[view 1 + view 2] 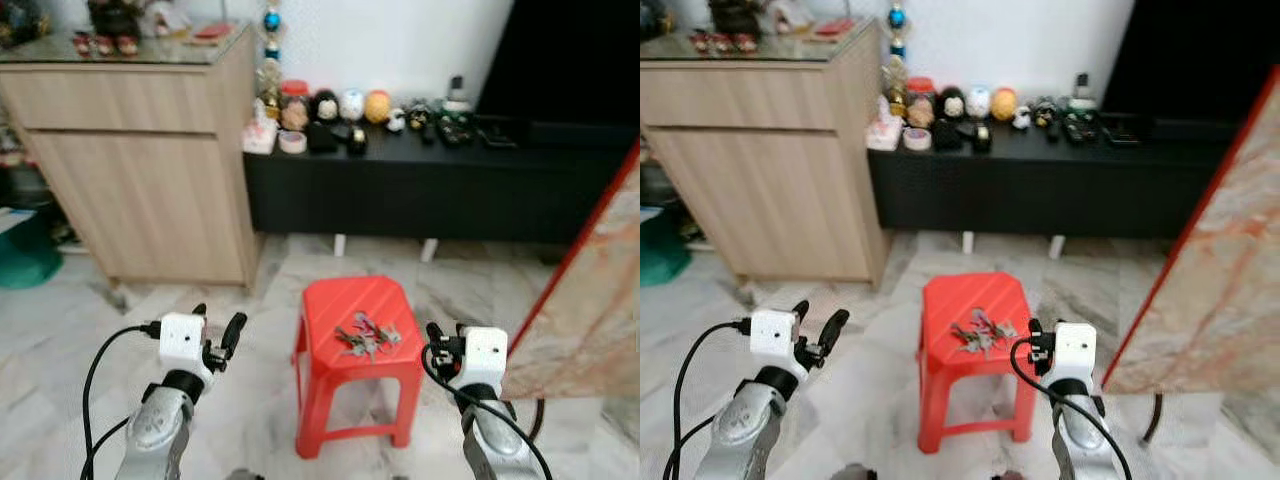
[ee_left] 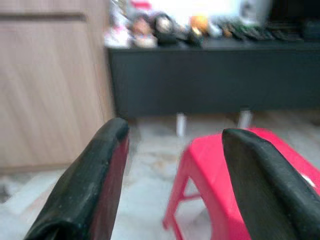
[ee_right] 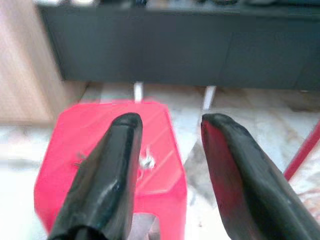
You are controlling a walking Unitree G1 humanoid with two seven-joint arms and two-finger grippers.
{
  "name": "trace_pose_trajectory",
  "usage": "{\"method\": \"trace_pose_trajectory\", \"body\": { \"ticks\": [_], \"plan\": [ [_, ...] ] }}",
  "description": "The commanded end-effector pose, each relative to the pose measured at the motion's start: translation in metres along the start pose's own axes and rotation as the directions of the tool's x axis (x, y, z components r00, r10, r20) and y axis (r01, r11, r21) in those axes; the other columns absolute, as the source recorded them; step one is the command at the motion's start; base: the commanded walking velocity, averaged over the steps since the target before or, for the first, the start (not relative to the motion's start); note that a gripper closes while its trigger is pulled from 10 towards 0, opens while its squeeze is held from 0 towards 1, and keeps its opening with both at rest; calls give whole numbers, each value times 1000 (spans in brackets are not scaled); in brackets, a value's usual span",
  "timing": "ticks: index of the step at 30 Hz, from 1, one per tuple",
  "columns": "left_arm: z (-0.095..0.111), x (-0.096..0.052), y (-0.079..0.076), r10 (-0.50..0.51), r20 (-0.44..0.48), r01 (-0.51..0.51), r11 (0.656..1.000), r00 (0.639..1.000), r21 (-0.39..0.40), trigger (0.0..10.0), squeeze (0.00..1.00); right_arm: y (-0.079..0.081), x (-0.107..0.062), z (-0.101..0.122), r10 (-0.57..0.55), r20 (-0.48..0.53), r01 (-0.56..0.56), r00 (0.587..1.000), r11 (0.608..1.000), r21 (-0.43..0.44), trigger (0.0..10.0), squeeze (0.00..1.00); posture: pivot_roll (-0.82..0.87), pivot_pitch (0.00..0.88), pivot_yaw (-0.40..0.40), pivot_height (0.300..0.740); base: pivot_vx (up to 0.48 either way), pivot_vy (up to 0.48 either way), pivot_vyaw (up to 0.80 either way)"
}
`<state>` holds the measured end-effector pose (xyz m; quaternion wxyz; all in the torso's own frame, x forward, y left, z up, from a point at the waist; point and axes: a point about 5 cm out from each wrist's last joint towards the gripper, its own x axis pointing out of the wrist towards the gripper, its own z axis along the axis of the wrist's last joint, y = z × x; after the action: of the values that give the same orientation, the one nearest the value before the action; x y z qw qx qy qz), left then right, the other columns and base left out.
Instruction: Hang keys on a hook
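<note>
A bunch of keys [image 1: 367, 338] lies loose on top of a small red plastic stool [image 1: 350, 300] straight ahead on the marble floor. My left gripper [image 1: 216, 324] hovers open to the left of the stool, holding nothing; in the left wrist view its fingers [image 2: 95, 185] frame the stool [image 2: 215, 170]. My right gripper [image 1: 446, 332] is open just right of the stool's near corner, above seat height. In the right wrist view the open right gripper [image 3: 171, 121] points over the stool top [image 3: 90, 130], with some of the keys [image 3: 146, 161] showing between its fingers.
A wooden cabinet [image 1: 140, 150] stands at the back left. A low black bench [image 1: 420, 185] with several figurines runs along the wall behind the stool. A marble-patterned panel with a red edge [image 1: 590, 300] leans close on the right. A teal tub [image 1: 25, 255] sits far left.
</note>
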<state>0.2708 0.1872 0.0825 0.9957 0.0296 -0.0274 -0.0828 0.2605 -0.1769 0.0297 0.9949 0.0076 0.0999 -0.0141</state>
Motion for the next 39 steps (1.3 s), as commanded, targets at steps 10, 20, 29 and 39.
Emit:
{"method": "trace_pose_trajectory", "body": {
  "ticks": [10, 20, 29, 39],
  "plan": [
    [-12, -6, -3, -11, -68, 11, 1000, 998, 8, 10000, 0, 4, 4, -3, 5, -42, -4, 999, 1000, 9, 10000, 0, 28, 0, -40, 651, 0, 0, 0],
    [-17, -8, -7, -23, -93, 24, 1000, 995, 8, 10000, 0, 6, 7, -3, 29, -43, -27, 999, 999, 37, 10000, 0, 35, 0, -46, 637, 0, 0, 0],
    [-17, -10, -5, -11, -99, 12, 1000, 995, 11, 10000, 0, 6, 12, -3, 31, -69, -30, 997, 999, 24, 10000, 0, 39, 0, -50, 637, 0, 0, 0],
    [-16, -8, -6, -10, -97, 11, 1000, 995, 11, 10000, 0, 5, 11, -3, 39, -56, -37, 998, 999, 35, 10000, 0, 38, 0, -49, 622, 0, 0, 0]
  ]
}}
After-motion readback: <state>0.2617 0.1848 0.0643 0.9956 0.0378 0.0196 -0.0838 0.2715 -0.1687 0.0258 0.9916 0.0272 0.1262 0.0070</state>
